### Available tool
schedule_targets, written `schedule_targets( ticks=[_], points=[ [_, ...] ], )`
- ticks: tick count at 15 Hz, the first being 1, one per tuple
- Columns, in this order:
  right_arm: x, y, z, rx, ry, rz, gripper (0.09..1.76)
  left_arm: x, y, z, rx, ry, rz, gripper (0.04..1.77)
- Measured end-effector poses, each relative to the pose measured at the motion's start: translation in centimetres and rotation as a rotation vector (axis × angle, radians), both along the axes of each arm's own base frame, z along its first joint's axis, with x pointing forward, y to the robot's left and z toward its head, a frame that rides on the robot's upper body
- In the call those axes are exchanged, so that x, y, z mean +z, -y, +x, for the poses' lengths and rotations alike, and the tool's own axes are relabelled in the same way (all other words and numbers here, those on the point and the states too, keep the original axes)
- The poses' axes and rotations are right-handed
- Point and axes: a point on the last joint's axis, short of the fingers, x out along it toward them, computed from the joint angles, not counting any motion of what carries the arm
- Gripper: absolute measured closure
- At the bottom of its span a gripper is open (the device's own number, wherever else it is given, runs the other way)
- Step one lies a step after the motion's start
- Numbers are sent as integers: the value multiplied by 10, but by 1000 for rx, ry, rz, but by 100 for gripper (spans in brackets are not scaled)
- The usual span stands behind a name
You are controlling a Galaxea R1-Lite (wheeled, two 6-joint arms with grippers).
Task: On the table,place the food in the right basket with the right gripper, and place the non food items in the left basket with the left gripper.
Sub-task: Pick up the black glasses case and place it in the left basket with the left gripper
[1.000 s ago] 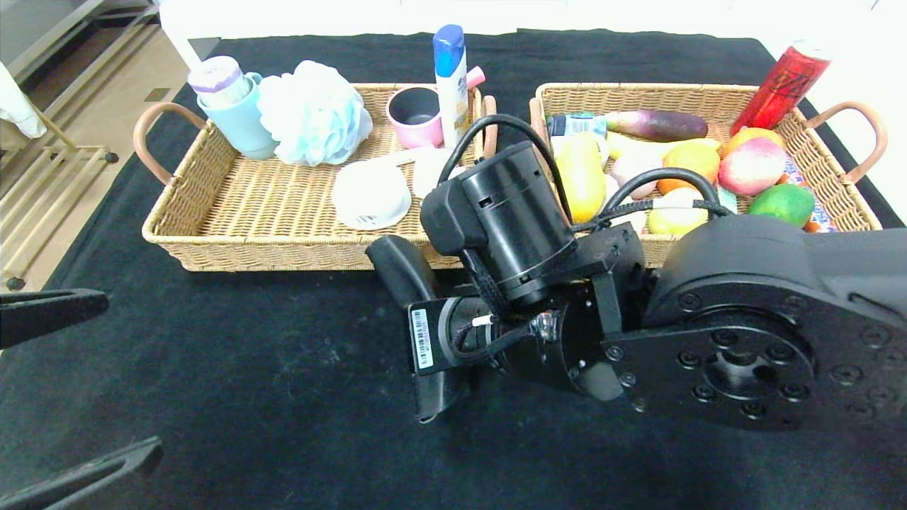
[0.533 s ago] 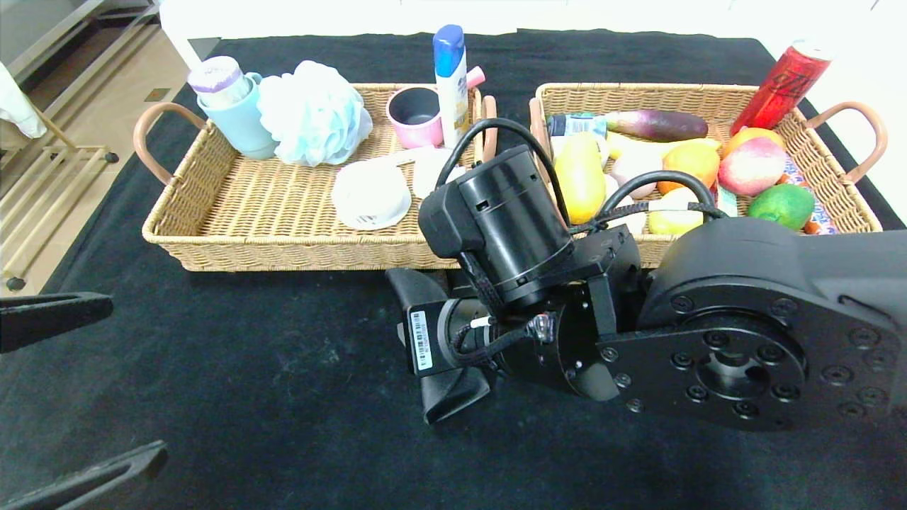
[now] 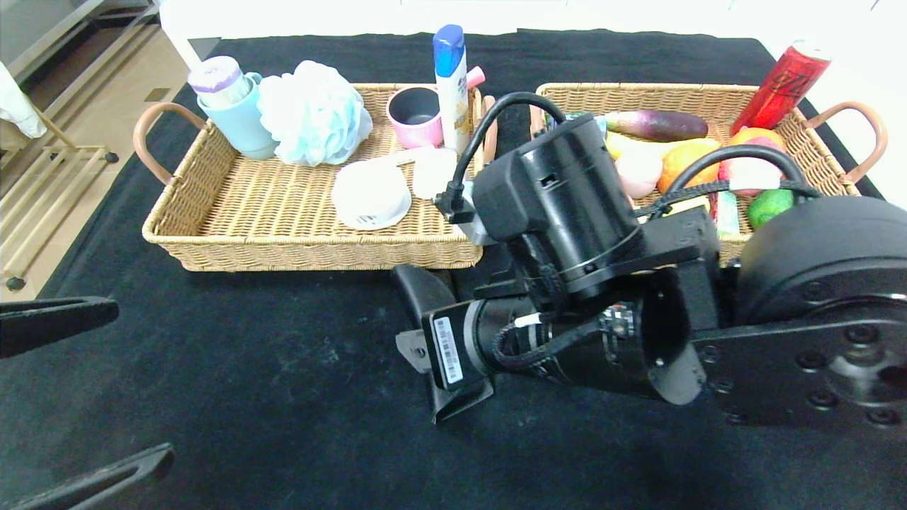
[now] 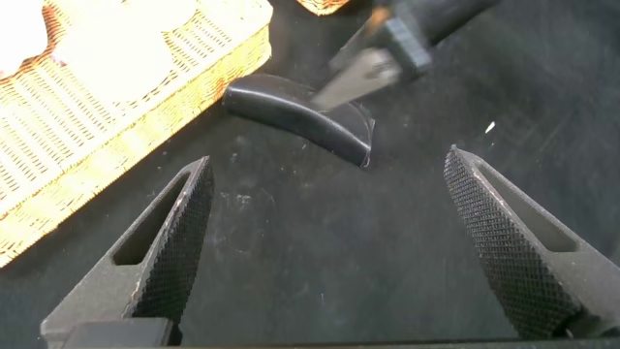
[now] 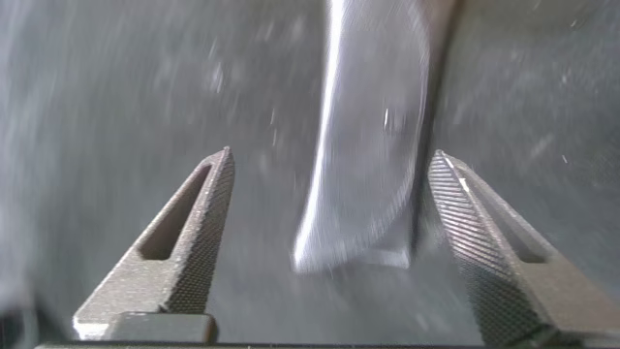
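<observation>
Found the pouch [image 3: 418, 287], black and half-moon shaped, lying flat on the table [image 3: 283, 368], just in front of the near wall of the left basket [image 3: 283, 248], close to the gap between the two baskets. Saw it partly hidden under the right arm in the head view.

Noted the right gripper [image 5: 331, 157] low over the pouch, fingers [image 5: 194, 233] spread wide, one on each side of it. From the wrist view, made out a gap on both sides, so no grip on the pouch. Could not tell more of the contact because of blur.

Saw the left gripper [image 3: 142, 382] at the near left edge of the table, well apart from the pouch and the baskets. Found its fingers [image 4: 174, 242] spread wide too, with nothing between them but bare cloth.

Counted in the left basket the white ridged tub [image 3: 370, 195] near the middle, plus a blue cup [image 3: 237, 117], a pale bath puff [image 3: 315, 113], a pink cup [image 3: 414, 113] and a white bottle with a blue cap [image 3: 451, 85] along the far side.

Saw the right basket [image 3: 708, 92] heaped with food: a pale round bun [image 3: 638, 173], an orange fruit [image 3: 684, 159], a green fruit [image 3: 769, 205] and a purple eggplant [image 3: 655, 124]. Spotted a red can [image 3: 783, 85] leaning at its far right corner. Much of that basket's near half hidden behind the arm.
</observation>
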Motion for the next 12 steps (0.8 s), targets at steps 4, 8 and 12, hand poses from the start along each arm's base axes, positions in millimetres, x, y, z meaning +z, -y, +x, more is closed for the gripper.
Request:
schedule_targets(
  ticks=[4,8,12],
  points=[
    [-2,65,-15,221,31,-114,27,-2,4,8,23,-33,11,9],
    [-9,130,-36,349,109,-126,22,-9,13,23,75,-154,19,9],
    [-22,179,-49,397,268,-74,19,-9,32,46,232,-230,14,9]
  ],
)
